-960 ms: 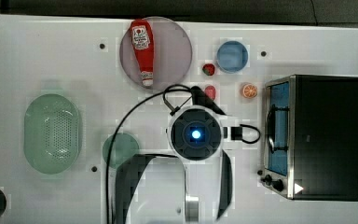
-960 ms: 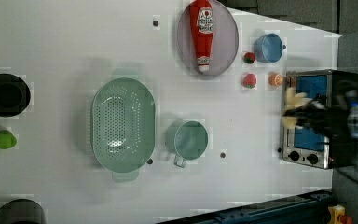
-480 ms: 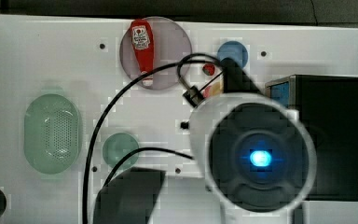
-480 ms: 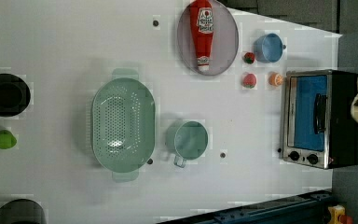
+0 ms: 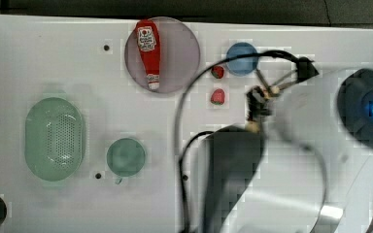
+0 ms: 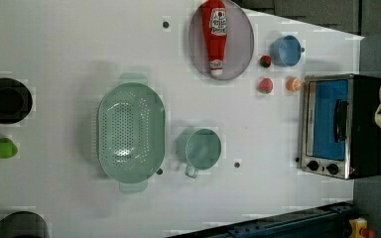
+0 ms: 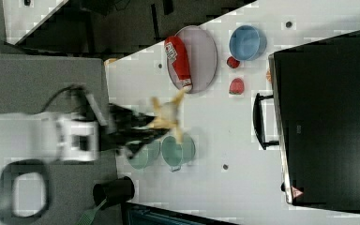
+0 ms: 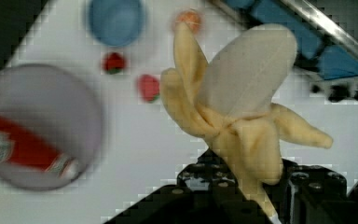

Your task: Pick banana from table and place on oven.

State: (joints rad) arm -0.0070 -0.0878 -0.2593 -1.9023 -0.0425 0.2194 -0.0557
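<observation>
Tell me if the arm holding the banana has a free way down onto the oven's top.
Probably yes. The end effector grips the half-peeled banana, lifted off the table. In the left view it hangs by the oven, whose black top looks bare in the right view.

Pincer (image 8: 256, 186) clamped on banana (image 8: 233, 93), arm raised.

This is looking like a robotics lab staged as a play kitchen. A white surface (image 6: 278, 198) drilled with dark bolt holes (image 6: 165, 24) is carrying toy-like kitchenware: a small toaster oven (image 6: 340, 126) sitting by the left view's right edge, a green colander (image 6: 130, 131), a ketchup bottle (image 6: 216, 34) lying on a plate (image 6: 240, 44), plastic strawberries (image 6: 265, 86). A white robot arm (image 7: 70, 136) with trailing black cables (image 5: 184, 116) is reaching over it, and grey floor (image 7: 42, 79) is showing beyond the surface's edge.
</observation>
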